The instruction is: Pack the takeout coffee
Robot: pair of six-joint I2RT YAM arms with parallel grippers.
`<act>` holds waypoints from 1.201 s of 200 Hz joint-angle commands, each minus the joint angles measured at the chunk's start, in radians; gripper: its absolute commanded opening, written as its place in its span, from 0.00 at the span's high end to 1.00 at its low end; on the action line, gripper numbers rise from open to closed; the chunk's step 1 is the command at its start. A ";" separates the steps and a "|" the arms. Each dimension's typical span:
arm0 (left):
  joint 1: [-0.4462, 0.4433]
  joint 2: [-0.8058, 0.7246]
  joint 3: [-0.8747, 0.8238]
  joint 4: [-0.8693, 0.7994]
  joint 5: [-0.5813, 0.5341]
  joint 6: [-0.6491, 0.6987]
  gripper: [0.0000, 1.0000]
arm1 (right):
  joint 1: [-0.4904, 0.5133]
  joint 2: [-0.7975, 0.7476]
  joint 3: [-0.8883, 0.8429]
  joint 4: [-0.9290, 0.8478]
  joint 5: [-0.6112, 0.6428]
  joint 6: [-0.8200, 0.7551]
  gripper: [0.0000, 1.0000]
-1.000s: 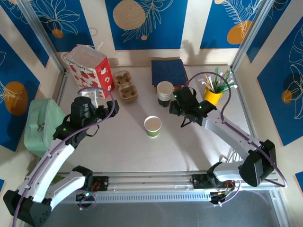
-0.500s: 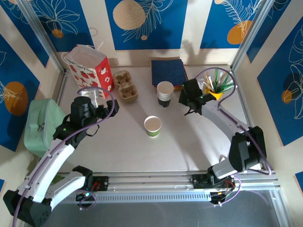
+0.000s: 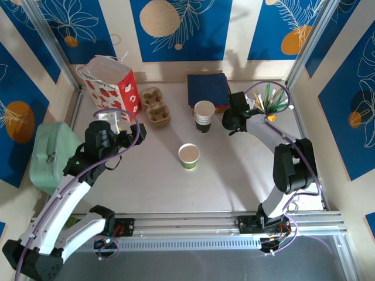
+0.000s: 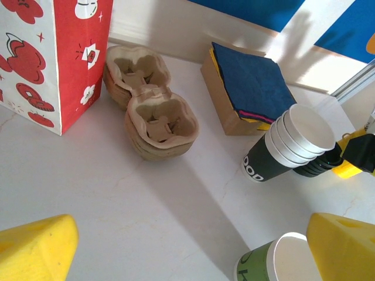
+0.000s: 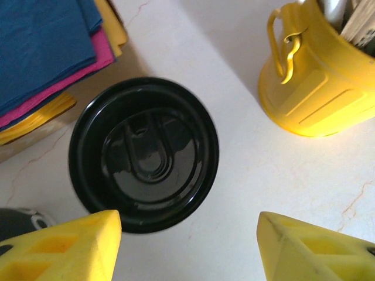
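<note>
My right gripper [image 5: 184, 237] is released, its yellow fingers [image 5: 64, 246] spread wide with nothing between them. It hangs just above the lids [image 5: 143, 153], a black stack at the back of the table [image 3: 152, 181]. The napkins [image 5: 41, 47] lie just beside the lids on one side, and the yellow pot [image 5: 310, 88] is near on the other. From the top camera I see the white cups [image 3: 204, 115] standing just left of the lids. The coffee cup [image 3: 188, 156] stands upright in the middle of the table, green side showing and top open, well apart from that gripper. My left gripper [image 4: 190, 249] is also released and empty, jaws at full spread. It looks across the table with the coffee cup near its right finger. Beyond are the carriers [image 4: 152, 117], nested in a stack, and just beside them the red bag [image 4: 41, 58]. A mint case [image 3: 53, 155] sits at the table's left edge.
</note>
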 commanded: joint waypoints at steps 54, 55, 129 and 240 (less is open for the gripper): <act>-0.005 -0.032 -0.015 -0.028 -0.022 0.022 0.01 | -0.016 0.072 0.063 -0.003 -0.022 0.053 0.37; -0.005 -0.032 -0.015 -0.027 -0.022 0.022 0.01 | -0.016 0.072 0.064 -0.003 -0.022 0.053 0.37; -0.003 -0.046 -0.025 -0.034 -0.032 0.028 0.01 | -0.020 0.118 0.084 -0.017 -0.003 0.067 0.42; -0.003 -0.045 -0.034 -0.029 -0.034 0.030 0.01 | -0.034 0.156 0.110 -0.020 0.000 0.080 0.46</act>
